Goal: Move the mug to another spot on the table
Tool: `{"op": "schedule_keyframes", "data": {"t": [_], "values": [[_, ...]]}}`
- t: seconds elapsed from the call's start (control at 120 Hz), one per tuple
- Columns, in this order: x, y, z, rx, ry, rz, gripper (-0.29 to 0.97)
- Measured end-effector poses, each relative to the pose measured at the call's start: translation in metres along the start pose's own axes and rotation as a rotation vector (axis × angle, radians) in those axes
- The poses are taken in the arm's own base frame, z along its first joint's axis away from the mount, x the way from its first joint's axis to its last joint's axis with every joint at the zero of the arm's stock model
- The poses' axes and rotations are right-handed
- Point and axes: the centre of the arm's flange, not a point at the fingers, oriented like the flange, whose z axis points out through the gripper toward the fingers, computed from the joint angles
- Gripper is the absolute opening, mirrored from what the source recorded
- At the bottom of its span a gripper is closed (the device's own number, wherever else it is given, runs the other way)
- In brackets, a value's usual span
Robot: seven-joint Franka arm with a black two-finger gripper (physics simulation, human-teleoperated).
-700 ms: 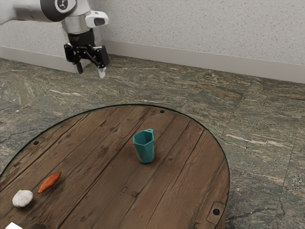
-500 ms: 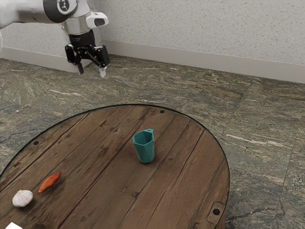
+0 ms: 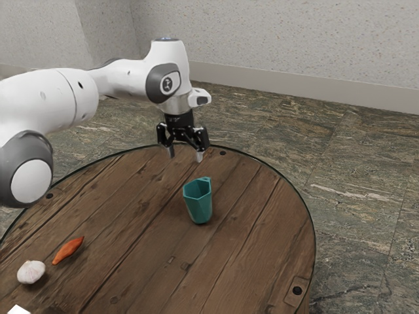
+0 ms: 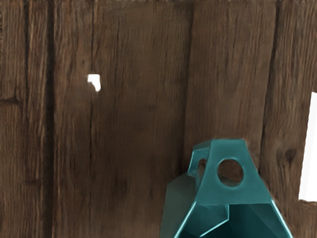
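Swinging in from the upper left of the exterior view, the arm is now bringing the gripper (image 3: 185, 154) down over the far edge of the round wooden worktop (image 3: 131, 216), where half a second ago it was hanging high above the floor by the wall. Nothing on the worktop is shifting: the mug (image 3: 198, 201) is standing where it stood before.

The fingers are spread apart and are holding nothing, pointing down at the planks. They are hovering clear of the wood, well above the mug's rim.

The teal mug is standing upright near the middle of the worktop, mouth up, so its long axis is running vertically. From the fingers it is lying toward the camera in the exterior view and a little toward that view's right, near but not touching. Its handle (image 4: 225, 171) is sitting at the rim on the far side, facing the gripper; in the wrist view the loop is showing just ahead of the hand, with the open mouth behind it.

The step in hand looks like the approach. The coming move probably calls for carrying the hand onward over the rim, then lowering so the fingers straddle the handle or a wall.

An orange piece (image 3: 68, 250) and a white lump (image 3: 31, 271) are lying well apart from the mug, near the worktop's edge at the exterior view's left.
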Motion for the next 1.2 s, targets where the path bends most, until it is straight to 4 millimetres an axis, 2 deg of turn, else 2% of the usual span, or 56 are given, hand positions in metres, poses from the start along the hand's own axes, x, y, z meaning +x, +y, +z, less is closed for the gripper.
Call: {"op": "schedule_keyframes", "data": {"t": [0.058,0.125,0.2,0.3,0.492,0.758,0.992,1.2], "values": [[0.01,0.008,0.008,-0.005,0.013,0.006,0.66],[0.02,0.013,0.03,-0.006,0.004,0.007,0.66],[0.025,0.02,0.047,-0.002,-0.006,0.016,0.66],[0.029,0.026,0.061,0.016,-0.007,0.033,0.66],[0.032,0.031,0.069,0.039,0.009,0.06,0.66],[0.038,0.03,0.102,0.05,-0.002,0.075,0.66],[0.04,0.038,0.111,0.04,0.005,0.088,0.66],[0.039,0.033,0.112,0.032,-0.012,0.071,0.66]]}}
